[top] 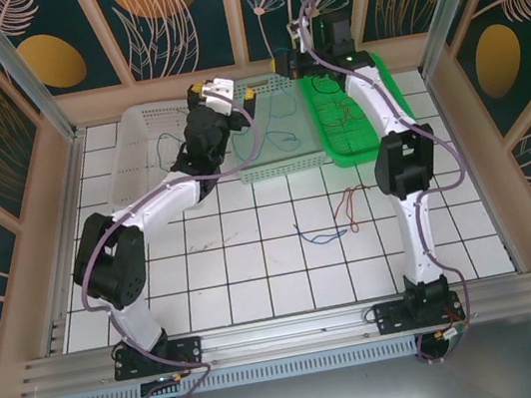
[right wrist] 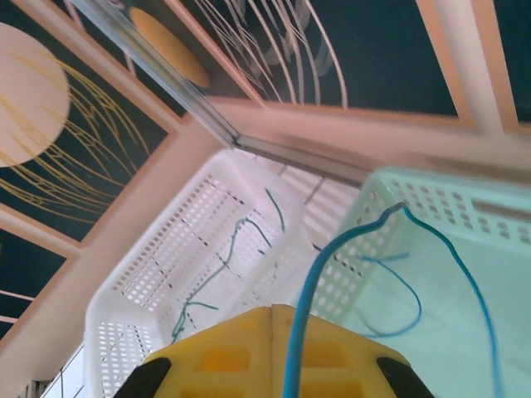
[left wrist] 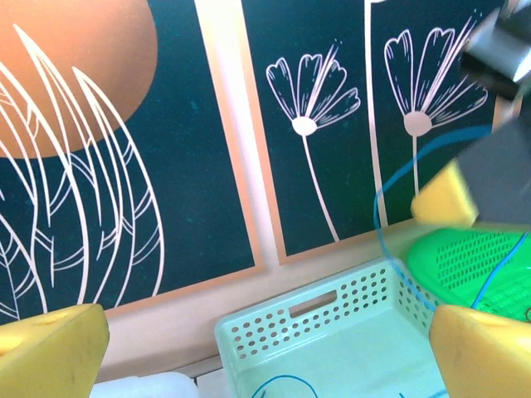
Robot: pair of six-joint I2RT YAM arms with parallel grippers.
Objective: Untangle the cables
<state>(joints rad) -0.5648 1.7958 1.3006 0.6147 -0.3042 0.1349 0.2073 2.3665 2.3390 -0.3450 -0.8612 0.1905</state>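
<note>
So the table (top: 258, 276) is a white tiled surface with dark grout lines. Three perforated baskets sit in a row along the far edge: a white basket (top: 132, 139) in the far left corner, a mint basket (top: 281, 167) in the middle, and a green basket (top: 352, 157) toward the far right, the last two right up against each other. Out on the bare tiles, right of centre, there's a loose red cable (top: 351, 204) and a loose blue cable (top: 317, 235) just beside it. A metal rail (top: 287, 335) runs along the near edge.
</note>
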